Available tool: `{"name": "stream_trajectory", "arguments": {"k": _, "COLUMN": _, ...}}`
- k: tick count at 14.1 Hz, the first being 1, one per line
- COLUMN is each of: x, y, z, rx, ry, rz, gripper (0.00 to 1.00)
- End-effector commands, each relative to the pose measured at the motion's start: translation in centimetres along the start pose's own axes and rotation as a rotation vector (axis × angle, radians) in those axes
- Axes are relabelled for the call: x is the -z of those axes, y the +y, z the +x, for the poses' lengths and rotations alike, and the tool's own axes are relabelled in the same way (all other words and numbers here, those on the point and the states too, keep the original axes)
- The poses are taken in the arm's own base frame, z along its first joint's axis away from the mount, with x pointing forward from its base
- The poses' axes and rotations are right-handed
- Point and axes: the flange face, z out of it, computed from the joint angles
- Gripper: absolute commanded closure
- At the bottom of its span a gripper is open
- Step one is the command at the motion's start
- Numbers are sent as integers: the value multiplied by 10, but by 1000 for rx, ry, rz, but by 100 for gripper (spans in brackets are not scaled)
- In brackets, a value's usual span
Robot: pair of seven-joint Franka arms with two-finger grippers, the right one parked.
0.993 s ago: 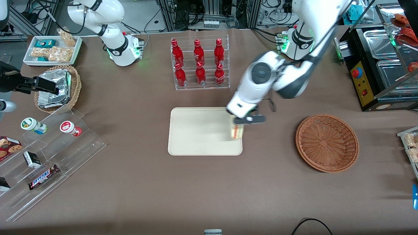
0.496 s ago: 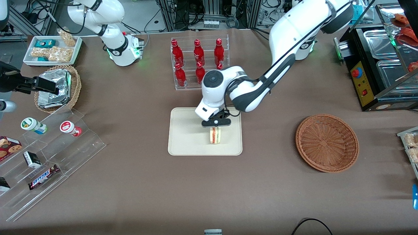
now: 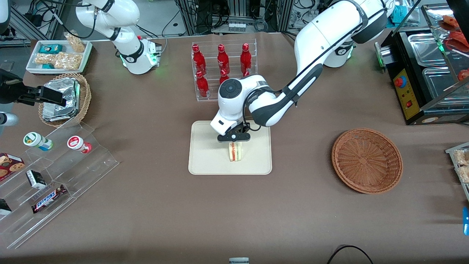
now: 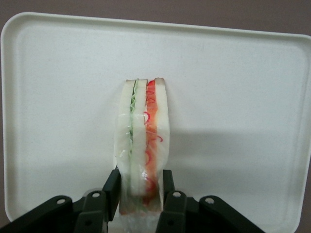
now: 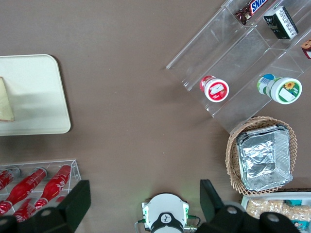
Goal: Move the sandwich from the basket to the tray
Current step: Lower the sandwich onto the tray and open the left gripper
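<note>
The triangular white-bread sandwich (image 3: pixel 236 151) with red and green filling stands upright on its edge on the flat cream-beige rectangular tray (image 3: pixel 205 157), near the tray's middle. The black two-finger pincer (image 3: pixel 234 142) is opening around the sandwich, one finger (image 4: pixel 112 188) beside each bread face. The round reddish-brown wicker basket (image 3: pixel 367 160) lies on the brown counter (image 3: pixel 154 209), well apart from the tray, toward the working arm's end.

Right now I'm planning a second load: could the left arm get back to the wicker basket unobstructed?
Probably yes: bare table lies between the tray and basket, though the gripper is still letting go of the sandwich.
</note>
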Motion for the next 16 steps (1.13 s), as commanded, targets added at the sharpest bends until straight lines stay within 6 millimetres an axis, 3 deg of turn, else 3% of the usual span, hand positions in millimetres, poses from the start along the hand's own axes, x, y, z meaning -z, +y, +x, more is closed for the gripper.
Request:
{"name": "stream_trajectory", "arguments": {"k": 1, "x": 1, "y": 8, "z": 4, "rx": 34, "ry": 15, "rz": 6, "gripper": 0}}
{"name": "stream_trajectory", "arguments": {"k": 4, "x": 17, "y": -2, "z": 28, "rx": 77, "ry": 49, "rz": 1, "gripper": 0}}
{"name": "stream_trajectory", "arguments": {"k": 8, "x": 85, "y": -19, "z": 46, "rx": 108, "ry": 94, "rz": 75, "gripper": 0}}
{"name": "stream_trajectory", "arguments": {"k": 11, "x": 138, "y": -66, "z": 76, "rx": 205, "ry": 102, "rz": 102, "gripper": 0}}
{"name": "stream_trajectory", "arguments": {"k": 13, "x": 161, "y": -99, "z": 92, "rx": 240, "ry": 83, "rz": 130, "gripper": 0}}
{"name": "stream_trajectory", "arguments": {"k": 16, "x": 201, "y": -171, "z": 124, "rx": 225, "ry": -7, "rz": 136, "gripper": 0}}
